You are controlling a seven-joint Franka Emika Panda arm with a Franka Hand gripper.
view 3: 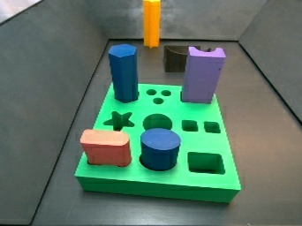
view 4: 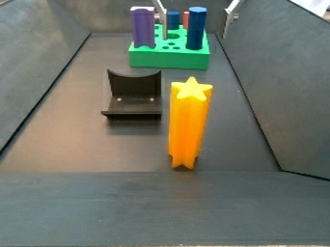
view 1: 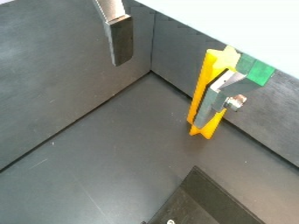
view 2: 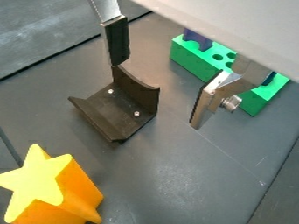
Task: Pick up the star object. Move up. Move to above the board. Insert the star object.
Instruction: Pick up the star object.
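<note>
The star object is a tall orange prism standing upright on the dark floor, seen in both wrist views and both side views. It stands apart from the green board, whose star hole is empty. My gripper is open and empty, hanging above the floor near the fixture. The star is not between the fingers: one finger only overlaps it in a wrist view.
On the board stand a blue hexagonal prism, a purple block, a red block and a blue cylinder. The fixture sits between star and board. Dark walls enclose the floor.
</note>
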